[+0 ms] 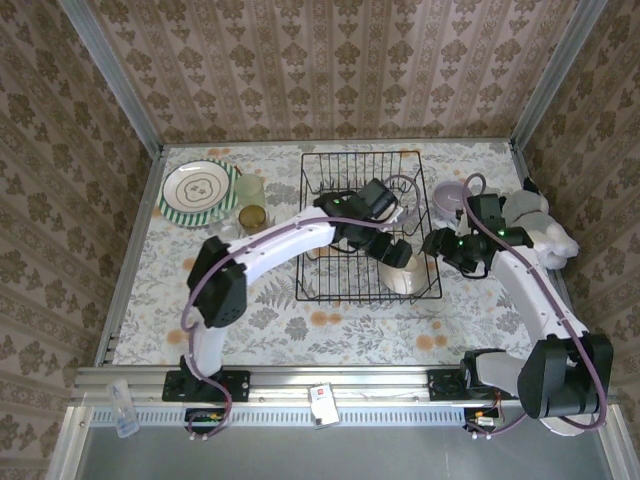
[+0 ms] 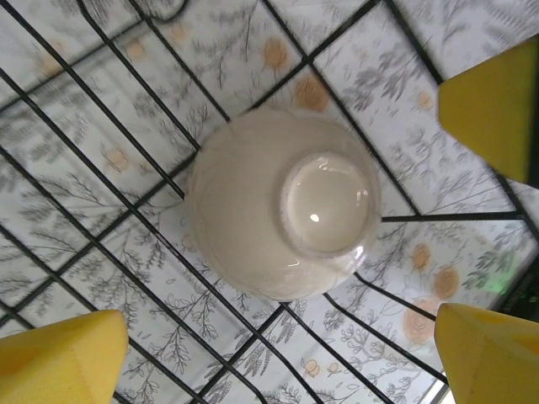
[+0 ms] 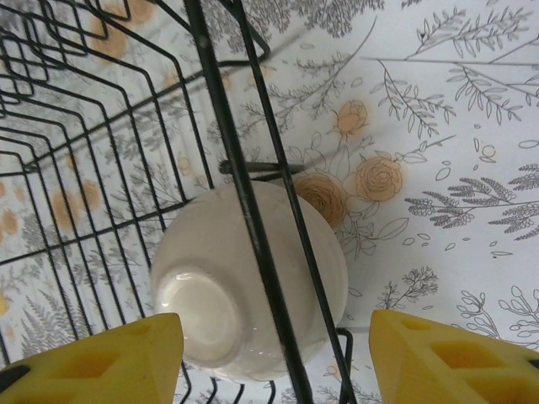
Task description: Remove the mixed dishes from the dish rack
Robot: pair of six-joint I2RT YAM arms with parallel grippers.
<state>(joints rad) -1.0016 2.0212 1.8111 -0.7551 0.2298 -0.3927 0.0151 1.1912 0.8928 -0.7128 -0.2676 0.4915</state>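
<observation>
The black wire dish rack (image 1: 330, 170) stands mid-table. A cream bowl (image 1: 407, 279) lies upside down in its front right corner. My left gripper (image 1: 396, 250) reaches into the rack and hangs open above the bowl (image 2: 282, 202), its yellow fingers (image 2: 59, 353) wide apart and off it. My right gripper (image 1: 441, 246) hovers open at the rack's right side; the bowl (image 3: 210, 295) sits between its fingers (image 3: 93, 362) behind a rack wire (image 3: 244, 210), untouched. A green-striped plate (image 1: 197, 190), a pale tumbler (image 1: 250, 189), an amber cup (image 1: 252, 216) and a lilac bowl (image 1: 452, 195) rest on the table.
A white-grey soft toy (image 1: 537, 225) lies at the right edge behind the right arm. Another yellow pad (image 2: 497, 101) shows at the upper right of the left wrist view. Metal rails border the flowered tabletop (image 1: 330, 325).
</observation>
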